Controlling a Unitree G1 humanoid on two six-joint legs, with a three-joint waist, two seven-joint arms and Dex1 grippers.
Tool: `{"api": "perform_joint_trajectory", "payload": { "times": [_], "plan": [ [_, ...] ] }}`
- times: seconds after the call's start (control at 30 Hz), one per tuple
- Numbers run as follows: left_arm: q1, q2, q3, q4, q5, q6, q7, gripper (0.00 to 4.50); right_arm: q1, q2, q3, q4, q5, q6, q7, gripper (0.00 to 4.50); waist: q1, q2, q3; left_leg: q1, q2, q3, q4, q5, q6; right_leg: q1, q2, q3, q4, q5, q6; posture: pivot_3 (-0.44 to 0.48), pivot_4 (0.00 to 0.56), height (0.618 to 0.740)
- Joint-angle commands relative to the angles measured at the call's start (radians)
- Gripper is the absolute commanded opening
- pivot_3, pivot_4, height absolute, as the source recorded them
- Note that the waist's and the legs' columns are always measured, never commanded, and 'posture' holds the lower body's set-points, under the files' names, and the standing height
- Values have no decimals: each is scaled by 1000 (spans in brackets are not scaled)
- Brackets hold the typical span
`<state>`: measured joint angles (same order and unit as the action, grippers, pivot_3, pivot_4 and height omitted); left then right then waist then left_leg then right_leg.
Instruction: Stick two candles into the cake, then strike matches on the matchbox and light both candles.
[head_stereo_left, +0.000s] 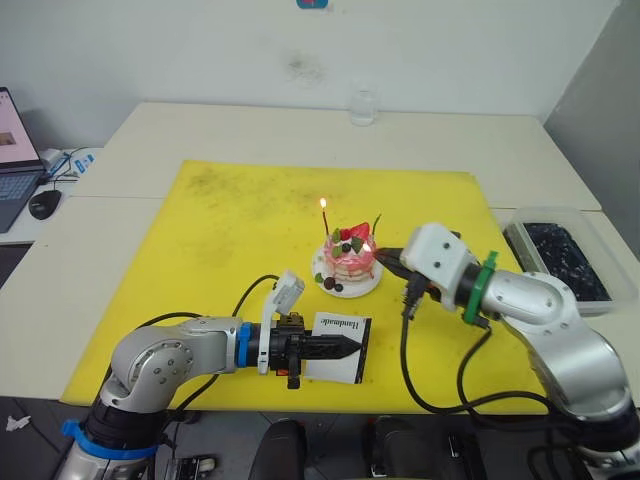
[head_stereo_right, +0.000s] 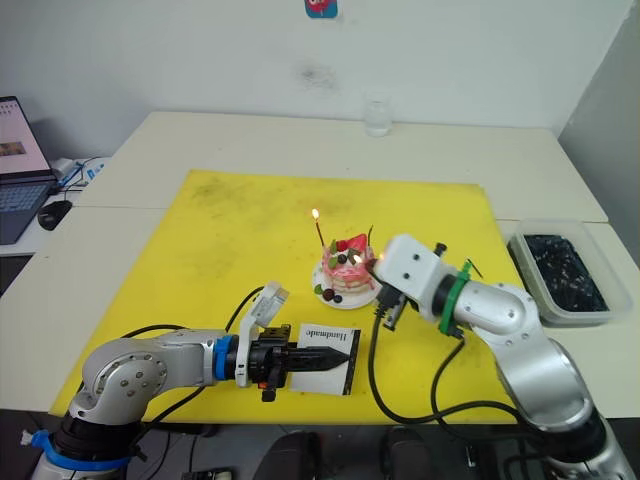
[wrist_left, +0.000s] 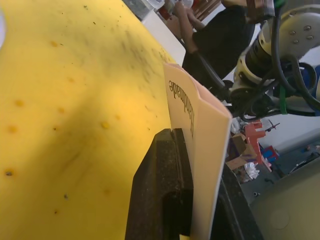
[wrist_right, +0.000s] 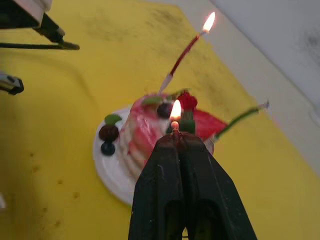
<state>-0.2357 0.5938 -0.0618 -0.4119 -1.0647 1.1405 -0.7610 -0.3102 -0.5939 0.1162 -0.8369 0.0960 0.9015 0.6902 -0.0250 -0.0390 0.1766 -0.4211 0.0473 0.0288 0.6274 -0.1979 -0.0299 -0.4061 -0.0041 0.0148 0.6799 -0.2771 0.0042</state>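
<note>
On a yellow mat (head_stereo_left: 220, 230), the right gripper (wrist_right: 176, 136) pinches a thin, brittle lit match (wrist_right: 175, 116) beside the cake (head_stereo_left: 349, 258); the left gripper (head_stereo_left: 345, 347) clamps the light matchbox (head_stereo_left: 338, 345).

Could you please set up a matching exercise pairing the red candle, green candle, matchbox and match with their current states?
Things:
1. red candle
2. green candle
3. matchbox
4. match

States:
A. held in the left gripper
B. stuck in the cake, not lit
C. burning, held in the right gripper
D. stuck in the cake, lit

Pairs: 1-D, 2-B, 3-A, 4-C
</note>
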Motion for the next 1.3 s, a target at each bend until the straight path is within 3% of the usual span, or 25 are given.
{"api": "perform_joint_trajectory", "payload": {
  "times": [0.03, 0.17, 0.33, 0.53, 0.7, 0.8, 0.9, 1.13, 1.3],
  "plan": [
    [2, -8, -1, -9, 2, -25, -19, 0, 83, -51, -199, -86, 43, 59, 10, 55, 0, 0, 0, 0, 0, 0, 0, 0, 0, 0, 0, 0, 0, 0, 0, 0, 150, 740],
    [13, -17, -12, -9, 16, -37, -24, 0, 187, -79, -418, -20, 60, 64, -5, 55, 1, 0, 0, 1, 0, 0, 0, 0, 0, 1, 0, 1, 0, 0, 0, 0, 150, 740],
    [11, -40, -34, -6, 25, -45, -22, 0, 197, -69, -585, 239, 26, -43, -96, 55, 0, 0, 0, 1, -1, 1, 0, 0, 0, 1, 1, 1, 0, 0, 0, 0, 150, 740],
    [3, -53, -41, -1, 36, -49, -21, 0, 142, -53, -612, 576, 4, -230, -209, 55, -2, 0, 0, 1, -2, 1, 0, 0, 0, 1, 2, 1, 0, 0, 0, 0, 150, 740],
    [6, -57, -39, -2, 41, -50, -15, 0, 92, -85, -559, 825, -43, -409, -262, 55, -4, 1, 0, 1, -2, 2, 0, 0, 0, 1, 5, 2, 0, 0, 0, 0, 150, 740],
    [8, -61, -39, -3, 45, -50, -8, 0, 50, -76, -573, 920, -32, -440, -305, 730, -4, 1, 0, 1, -2, 2, 0, 0, 0, 1, 5, 2, 0, 0, 0, 0, 150, 740],
    [10, -61, -35, -3, 47, -51, -2, 0, 45, -80, -574, 942, -25, -468, -322, 1792, -3, 1, 0, 1, -2, 2, 0, 0, 0, 1, 5, 2, 0, 0, 0, 0, 150, 740],
    [13, -63, -34, 1, 50, -54, 7, 0, 115, -73, -611, 785, 14, -485, -334, 4383, -3, 2, 0, 1, -1, 1, 0, 0, 0, 1, 5, 2, 0, 0, 0, 0, 150, 740],
    [15, -74, -37, 4, 58, -60, 12, 0, 204, -32, -554, 510, 157, -442, -221, 4476, -4, 3, -1, 2, -1, 1, 0, 0, 0, 1, 5, 2, 1, 0, 1, 0, 150, 740]
  ]
}}
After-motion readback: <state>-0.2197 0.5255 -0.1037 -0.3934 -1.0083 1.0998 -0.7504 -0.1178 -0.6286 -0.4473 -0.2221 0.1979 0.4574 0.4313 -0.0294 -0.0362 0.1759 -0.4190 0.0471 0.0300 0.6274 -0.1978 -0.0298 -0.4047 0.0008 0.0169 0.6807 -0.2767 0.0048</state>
